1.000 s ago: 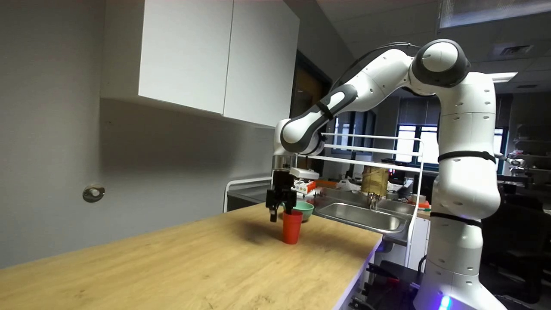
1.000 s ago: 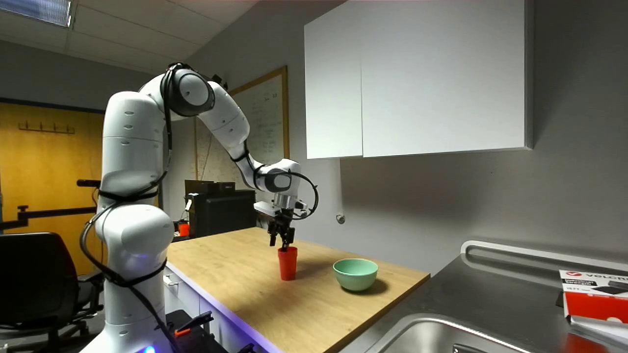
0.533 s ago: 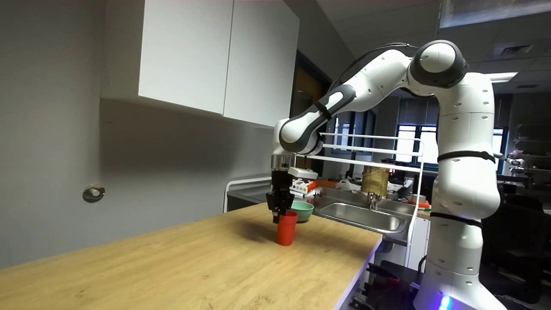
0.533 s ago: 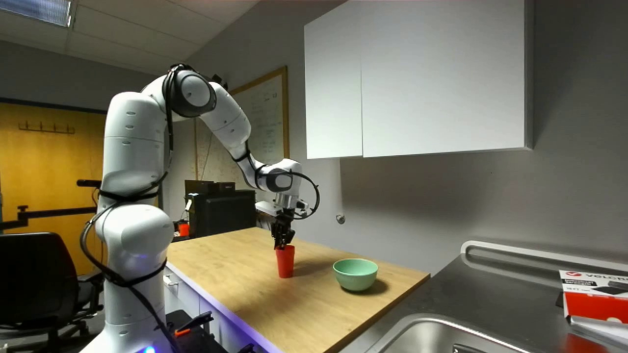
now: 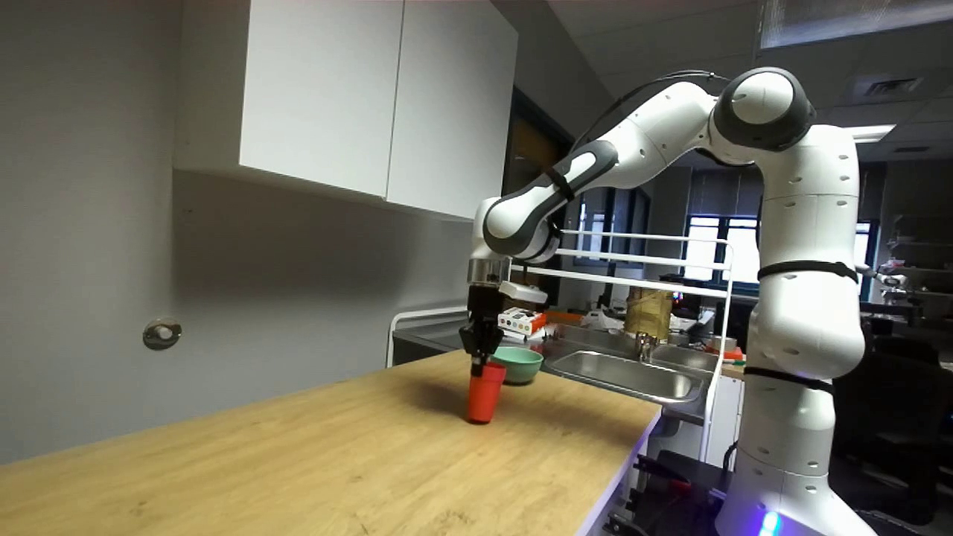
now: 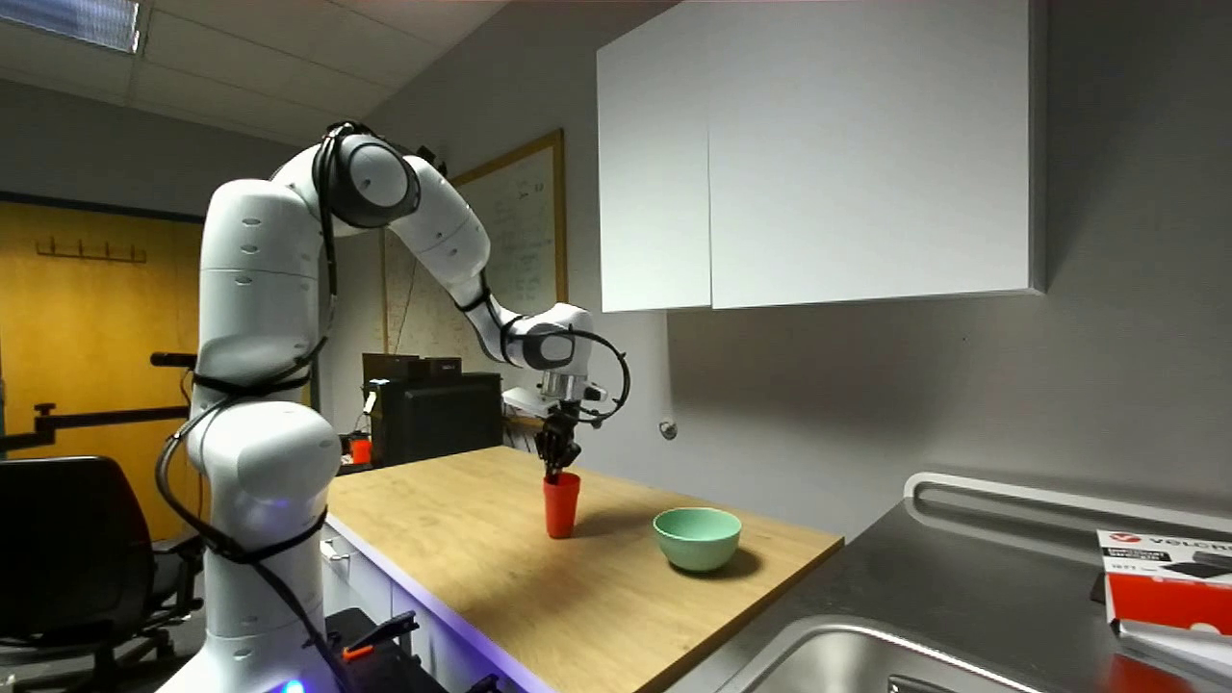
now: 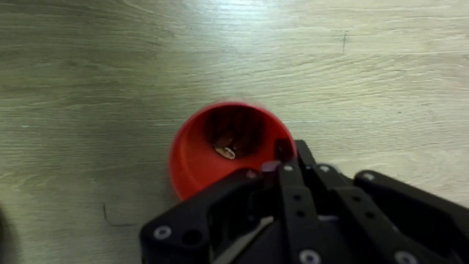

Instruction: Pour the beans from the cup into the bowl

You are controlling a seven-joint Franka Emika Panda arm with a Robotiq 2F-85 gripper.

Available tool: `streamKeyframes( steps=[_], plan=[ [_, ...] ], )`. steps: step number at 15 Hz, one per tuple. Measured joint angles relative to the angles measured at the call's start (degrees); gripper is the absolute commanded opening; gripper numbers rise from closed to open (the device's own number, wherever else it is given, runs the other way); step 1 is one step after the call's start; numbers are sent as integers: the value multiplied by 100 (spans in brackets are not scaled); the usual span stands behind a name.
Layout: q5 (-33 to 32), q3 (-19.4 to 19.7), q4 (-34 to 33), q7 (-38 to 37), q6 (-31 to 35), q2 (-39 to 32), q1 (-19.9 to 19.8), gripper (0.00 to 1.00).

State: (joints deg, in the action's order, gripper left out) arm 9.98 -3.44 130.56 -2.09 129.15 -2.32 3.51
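My gripper [image 5: 478, 369] is shut on the wall of the red cup [image 5: 485, 396] at its rim. In the wrist view one finger [image 7: 282, 149] is inside the cup and the other [image 7: 305, 153] is outside. The cup leans slightly; a dark line shows beneath its base in an exterior view, and I cannot tell whether it is fully off the table. Brownish beans [image 7: 224, 151] lie at its shadowed bottom. The grey-green bowl [image 6: 698, 544] stands upright on the table, apart from the cup, near the sink end. Its inside is mostly hidden.
The wooden table [image 6: 616, 616] ends beside a steel sink [image 5: 633, 376] and dark counter. A red and white box [image 6: 1165, 597] rests on that counter. White wall cabinets [image 6: 837, 144] hang above the table. A white rail frame [image 5: 715, 294] stands by the sink.
The jaws have gone from open to shut on the cup wall. The cup has shifted left in an exterior view and now leans; it appears slightly higher. The bowl has stayed put.
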Motion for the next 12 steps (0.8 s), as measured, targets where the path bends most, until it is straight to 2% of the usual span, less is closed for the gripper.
streamKeyframes(
  steps=[7,12],
  plan=[
    [-14,57,-33,453,127,362,-70,1],
    [95,348,-50,1139,136,695,-279,1]
  ],
)
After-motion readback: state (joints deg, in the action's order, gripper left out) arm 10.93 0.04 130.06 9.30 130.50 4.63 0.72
